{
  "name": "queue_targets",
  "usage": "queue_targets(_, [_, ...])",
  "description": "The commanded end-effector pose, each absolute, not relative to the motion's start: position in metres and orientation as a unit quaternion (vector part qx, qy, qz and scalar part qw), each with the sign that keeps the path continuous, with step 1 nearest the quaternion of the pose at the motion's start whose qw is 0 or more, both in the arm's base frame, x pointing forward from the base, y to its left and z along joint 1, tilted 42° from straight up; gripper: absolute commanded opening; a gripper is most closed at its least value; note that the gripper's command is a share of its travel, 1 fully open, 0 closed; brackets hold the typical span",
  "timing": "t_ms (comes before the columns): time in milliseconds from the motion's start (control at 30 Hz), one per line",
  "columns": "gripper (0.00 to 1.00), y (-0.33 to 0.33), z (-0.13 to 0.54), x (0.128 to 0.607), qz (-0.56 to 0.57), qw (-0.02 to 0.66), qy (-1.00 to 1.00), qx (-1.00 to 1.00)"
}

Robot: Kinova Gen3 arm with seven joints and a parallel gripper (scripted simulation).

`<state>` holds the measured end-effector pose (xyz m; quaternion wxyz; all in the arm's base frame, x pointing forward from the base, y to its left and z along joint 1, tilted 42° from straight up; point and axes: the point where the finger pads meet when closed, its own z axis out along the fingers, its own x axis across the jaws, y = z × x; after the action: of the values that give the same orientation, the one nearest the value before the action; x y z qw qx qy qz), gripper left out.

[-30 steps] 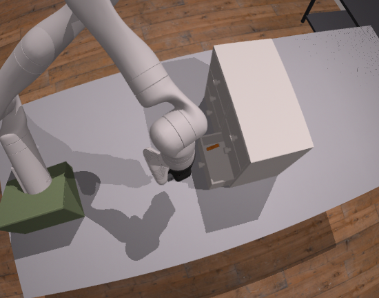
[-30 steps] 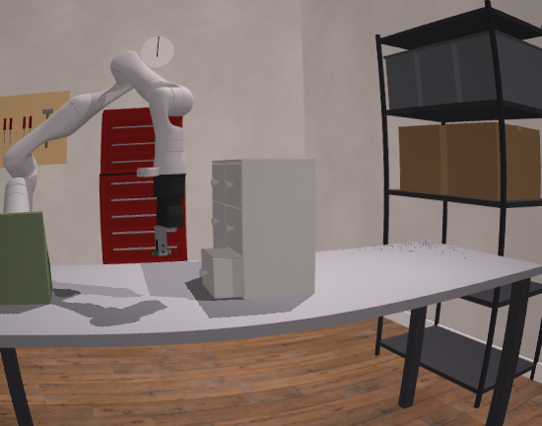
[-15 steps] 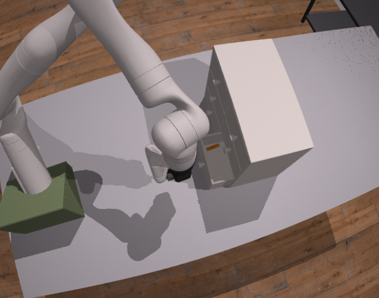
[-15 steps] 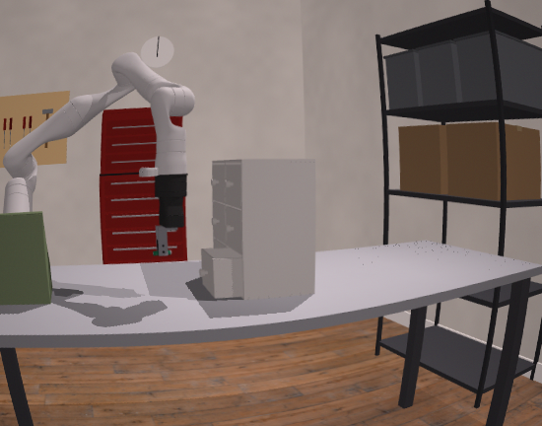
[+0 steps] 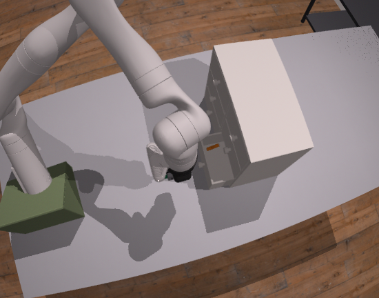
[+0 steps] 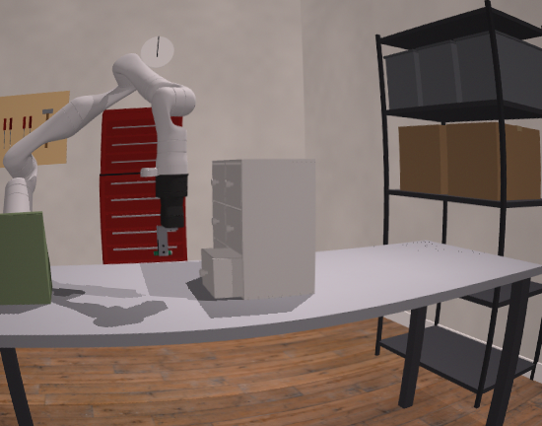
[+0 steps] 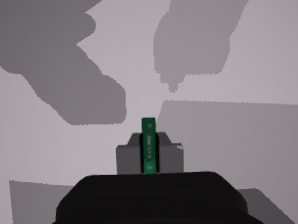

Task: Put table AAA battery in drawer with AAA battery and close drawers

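Under the arm's wrist in the top view, the claw is mostly hiding, only a green speck showing beside its black body. Beside the claw, toward the chest, the bottom drawer is standing pulled out, carrying an orange battery near its back; the drawer's near end is lying beside the arm. The claw is hanging above the tabletop, fingers nearly closed and pinching the green AAA battery, which is sticking out past the fingertips in the wrist view, short of the open drawer.
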<state>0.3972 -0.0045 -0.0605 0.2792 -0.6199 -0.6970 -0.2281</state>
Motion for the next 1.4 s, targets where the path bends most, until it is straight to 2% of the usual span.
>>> queue_targets(0, [0.24,-0.0049,-0.0604,0.3978,-0.227,0.28,-0.694,-0.623])
queue_targets(1367, [0.24,-0.0047,-0.06,0.3987,-0.22,0.285,-0.679,-0.64])
